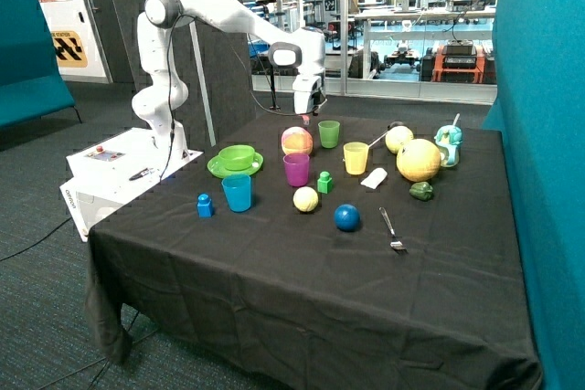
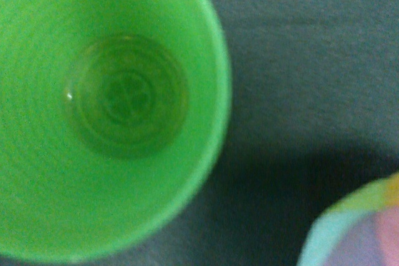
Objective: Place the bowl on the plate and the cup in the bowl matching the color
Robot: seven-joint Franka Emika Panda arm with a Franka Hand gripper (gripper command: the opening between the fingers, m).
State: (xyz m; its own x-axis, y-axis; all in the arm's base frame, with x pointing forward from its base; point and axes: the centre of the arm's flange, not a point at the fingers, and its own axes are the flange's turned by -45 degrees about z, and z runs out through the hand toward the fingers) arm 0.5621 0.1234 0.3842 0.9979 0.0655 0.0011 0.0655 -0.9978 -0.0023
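The lime-green bowl (image 1: pixel 237 156) sits on the flat green plate (image 1: pixel 216 171) near the table edge closest to the robot's base. The translucent green cup (image 1: pixel 329 133) stands upright on the black cloth at the back, apart from the bowl. My gripper (image 1: pixel 307 116) hangs just above the table beside the cup and over a multicoloured ball (image 1: pixel 296 141). The wrist view looks straight down into the empty cup (image 2: pixel 124 98), very close, with the ball (image 2: pixel 361 228) at the corner. The gripper itself does not show in the wrist view.
A purple cup (image 1: pixel 296 169), yellow cup (image 1: pixel 356 157) and blue cup (image 1: pixel 237 193) stand mid-table. Around them lie a blue block (image 1: pixel 205 205), green block (image 1: pixel 324 182), small yellow ball (image 1: pixel 305 199), blue ball (image 1: pixel 346 217), fork (image 1: pixel 392 228) and large yellow ball (image 1: pixel 419 160).
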